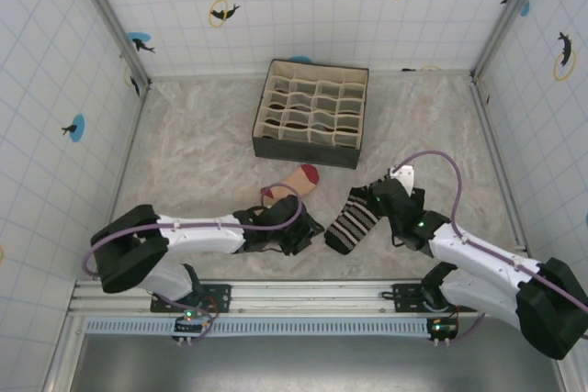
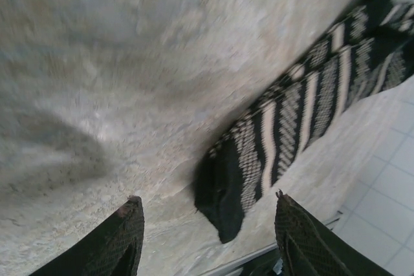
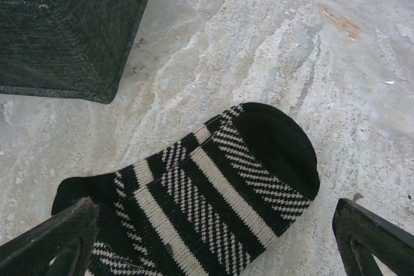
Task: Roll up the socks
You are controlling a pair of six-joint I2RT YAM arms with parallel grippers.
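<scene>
Starting with the left claw (image 1: 296,229): its fingers (image 2: 123,240) are about half open with nothing between them, low over bare tabletop (image 2: 97,63). The peach sock (image 1: 292,183) lies just beyond it, dark red toe pointing away. The striped sock (image 1: 354,220) lies just to that claw's right, its near dark end close by and lying apart from the peach one. The right claw (image 1: 378,201) hovers over the striped sock's far end, jaws apart and straddling its width, probably lined up to pinch that end and start a roll. The organizer box (image 3: 71,24) corner sits near, ahead-left of this claw. There's open tabletop to its right.
</scene>
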